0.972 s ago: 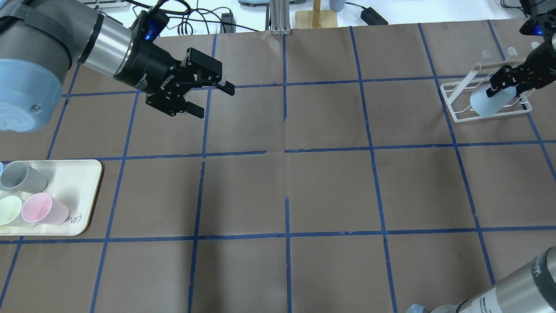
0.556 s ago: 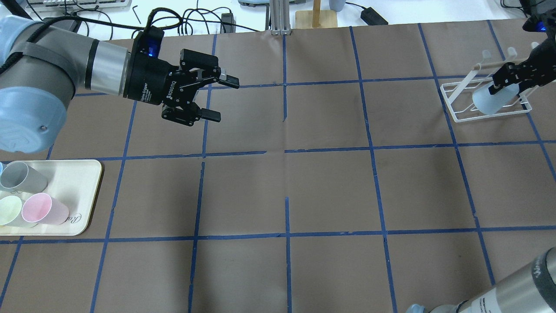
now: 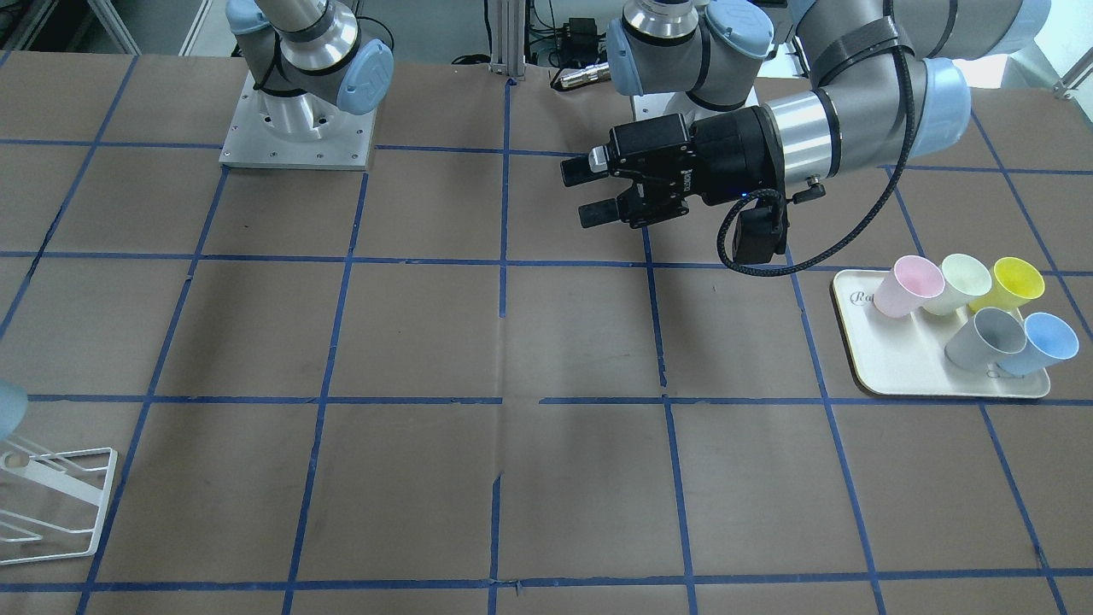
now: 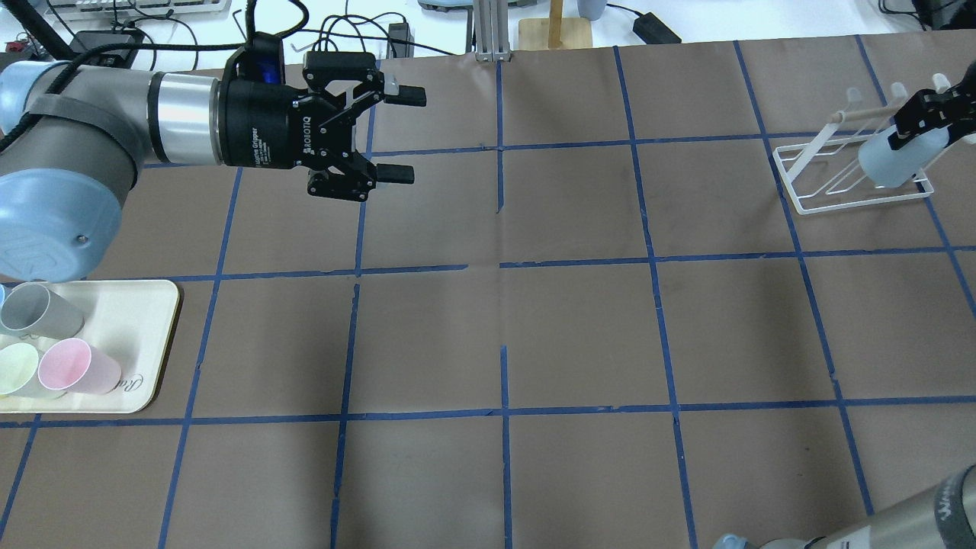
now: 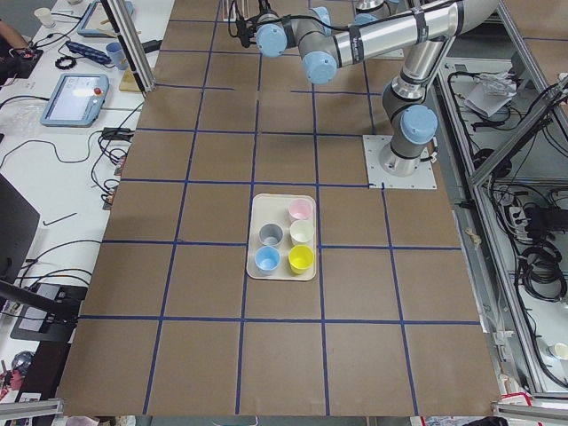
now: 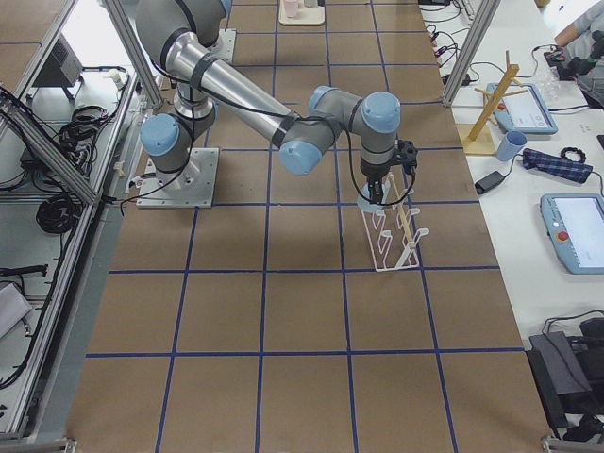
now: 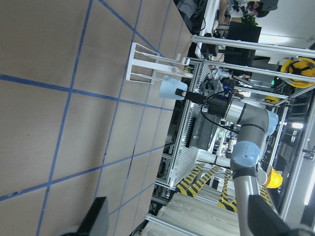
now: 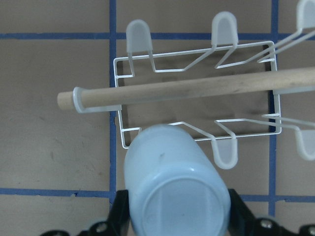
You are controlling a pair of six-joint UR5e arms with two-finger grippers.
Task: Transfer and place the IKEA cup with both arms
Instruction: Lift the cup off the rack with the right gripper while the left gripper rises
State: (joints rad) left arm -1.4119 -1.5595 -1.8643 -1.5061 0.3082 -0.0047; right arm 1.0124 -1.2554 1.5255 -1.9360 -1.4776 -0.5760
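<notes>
Far left: tray [image 4: 145, 335] w/ pastel cups [image 4: 76, 367]. L gripper [image 4: 409, 135] hovers above table [image 4: 579, 328], jaws spread wide, nothing between them. Far right: R gripper [image 4: 921, 131] clamps IKEA cup [image 4: 888, 162], base toward wrist, over end of white wire rack [image 4: 808, 183]; contact w/ rack unclear.
</notes>
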